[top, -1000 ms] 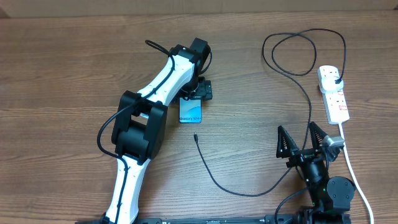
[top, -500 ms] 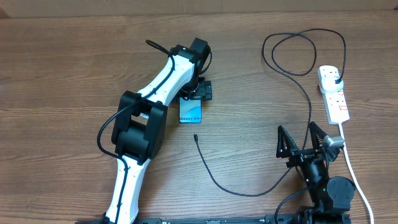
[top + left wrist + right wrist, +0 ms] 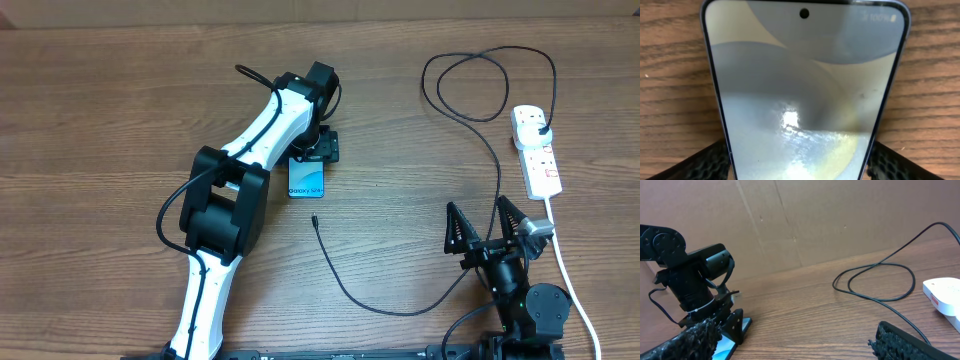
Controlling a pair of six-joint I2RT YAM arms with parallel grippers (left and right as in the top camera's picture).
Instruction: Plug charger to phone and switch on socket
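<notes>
The left jaws are closing around the phone, to steady it for the charger tip [image 3: 314, 221] at six o'clock; right jaws are spread, empty.

Bare wood lies open between the phone's [image 3: 307, 178] near short edge and the connector tip [image 3: 313, 219]. The left arm [image 3: 255, 140] covers its far end, and the left gripper [image 3: 314, 157] hems both long sides. The charger cable [image 3: 345, 290] curves past the wide-spread right gripper [image 3: 476, 205], and 1 loop [image 3: 487, 85] lies beside the socket [image 3: 536, 150].
</notes>
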